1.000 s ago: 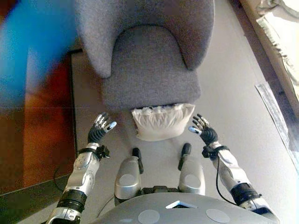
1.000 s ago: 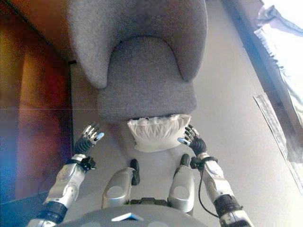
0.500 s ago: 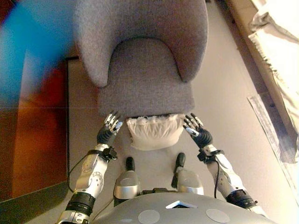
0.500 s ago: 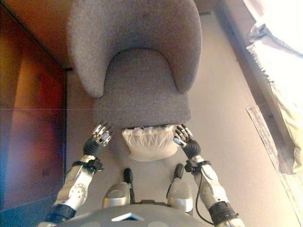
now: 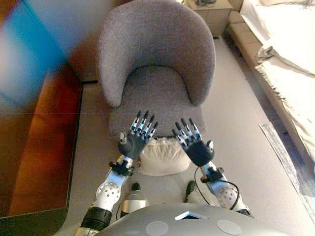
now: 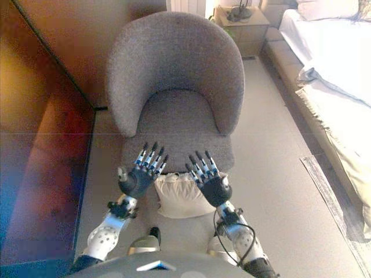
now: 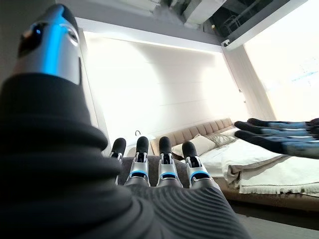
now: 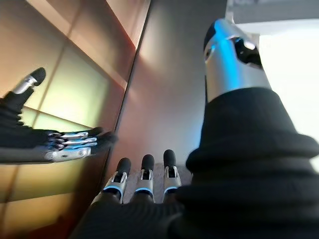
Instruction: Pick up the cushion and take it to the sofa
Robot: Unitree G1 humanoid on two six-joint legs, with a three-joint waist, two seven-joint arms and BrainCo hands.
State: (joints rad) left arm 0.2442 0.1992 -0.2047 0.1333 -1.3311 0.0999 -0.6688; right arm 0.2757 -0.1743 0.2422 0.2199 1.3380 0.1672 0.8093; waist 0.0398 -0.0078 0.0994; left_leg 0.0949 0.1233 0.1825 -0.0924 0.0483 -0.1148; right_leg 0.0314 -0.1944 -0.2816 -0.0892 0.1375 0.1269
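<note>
A white cushion lies on the floor against the front of a grey armchair. My left hand and my right hand are raised side by side above the cushion, in front of the chair's seat. Both are open with straight fingers and hold nothing. The hands partly hide the cushion's far edge. The left wrist view shows its own straight fingers and the right hand's fingertips. The right wrist view shows its own fingers and the open left hand.
A dark wooden wall panel runs along the left. A bed with white bedding stands at the right, with a nightstand behind the chair. A pale rug strip lies on the floor at the right.
Both hands have lifted from either side of the cushion and come closer together above it, empty. The cushion stays on the floor. The head views have shifted and show more of the chair.
</note>
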